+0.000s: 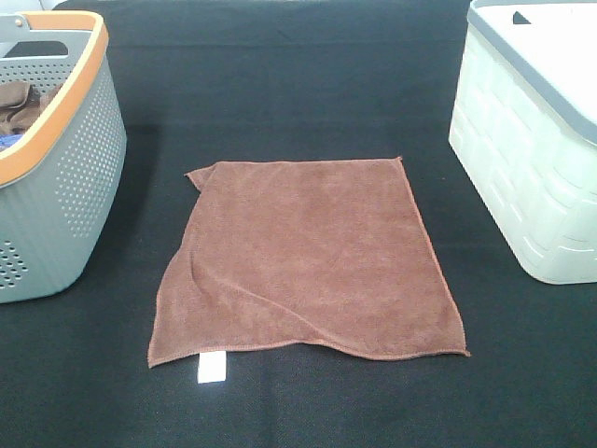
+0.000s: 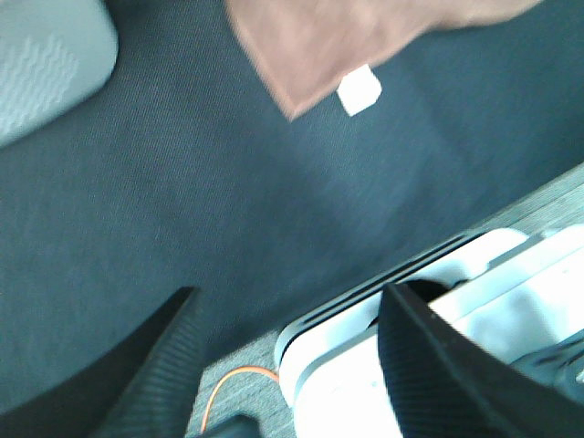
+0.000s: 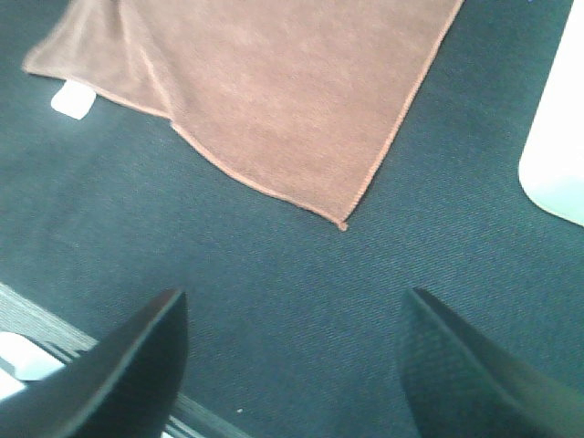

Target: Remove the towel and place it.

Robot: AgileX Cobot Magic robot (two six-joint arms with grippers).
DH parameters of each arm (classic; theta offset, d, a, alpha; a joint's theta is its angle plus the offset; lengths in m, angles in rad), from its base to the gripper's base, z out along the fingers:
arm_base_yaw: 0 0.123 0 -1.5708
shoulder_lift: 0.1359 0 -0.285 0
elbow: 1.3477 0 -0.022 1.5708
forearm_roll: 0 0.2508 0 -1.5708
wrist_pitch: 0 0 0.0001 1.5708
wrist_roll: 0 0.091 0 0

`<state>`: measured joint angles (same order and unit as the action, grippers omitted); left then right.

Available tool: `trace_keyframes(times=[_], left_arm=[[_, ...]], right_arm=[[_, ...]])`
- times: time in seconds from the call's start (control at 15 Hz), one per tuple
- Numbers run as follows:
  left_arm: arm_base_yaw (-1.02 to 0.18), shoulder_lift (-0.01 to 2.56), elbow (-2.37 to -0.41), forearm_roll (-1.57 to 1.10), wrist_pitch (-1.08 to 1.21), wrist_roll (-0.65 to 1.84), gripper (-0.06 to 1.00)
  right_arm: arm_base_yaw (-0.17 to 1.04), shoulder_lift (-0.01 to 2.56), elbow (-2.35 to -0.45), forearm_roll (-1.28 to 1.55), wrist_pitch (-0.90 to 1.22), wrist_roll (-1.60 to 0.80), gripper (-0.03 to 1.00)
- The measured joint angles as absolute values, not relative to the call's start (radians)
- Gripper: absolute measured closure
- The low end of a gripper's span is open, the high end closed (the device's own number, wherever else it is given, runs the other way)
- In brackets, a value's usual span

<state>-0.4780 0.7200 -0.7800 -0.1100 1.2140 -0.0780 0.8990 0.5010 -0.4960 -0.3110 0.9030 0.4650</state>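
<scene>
A brown towel [image 1: 308, 257] lies spread flat on the black table cloth in the middle of the exterior view, with a white label [image 1: 212, 368] at its near left corner. Neither gripper shows in the exterior view. In the left wrist view my left gripper [image 2: 287, 365] is open and empty, hovering near the table's front edge, with the towel's labelled corner [image 2: 319, 55] well ahead of it. In the right wrist view my right gripper [image 3: 292, 365] is open and empty, a short way back from the towel's near right corner [image 3: 342, 222].
A grey perforated basket with an orange rim [image 1: 56, 177] stands at the left, holding some cloth. An open white bin [image 1: 532, 140] stands at the right. The robot's white base [image 2: 438, 301] and an orange cable lie past the table's front edge.
</scene>
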Motion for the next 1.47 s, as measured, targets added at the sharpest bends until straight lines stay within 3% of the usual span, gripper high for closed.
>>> trace_keyframes(times=[0.2,0.53,0.67,1.47], left_arm=[[-0.478,0.459,-0.591,-0.107,1.216,0.000,0.40],[-0.478,0.209,-0.543,-0.106,1.131,0.054,0.40],[-0.478,0.189,-0.511,-0.128,1.073,0.107,0.40],[-0.478,0.189,-0.504,-0.196,1.058,0.249,0.40]], right_arm=[[0.899,0.492,-0.512,-0.294,0.965,0.465,0.34],[0.899,0.492,-0.522,-0.259,1.023,0.408,0.34],[0.899,0.487,-0.524,-0.245,1.121,0.349,0.34],[0.899,0.420,-0.507,-0.147,1.071,0.101,0.34]])
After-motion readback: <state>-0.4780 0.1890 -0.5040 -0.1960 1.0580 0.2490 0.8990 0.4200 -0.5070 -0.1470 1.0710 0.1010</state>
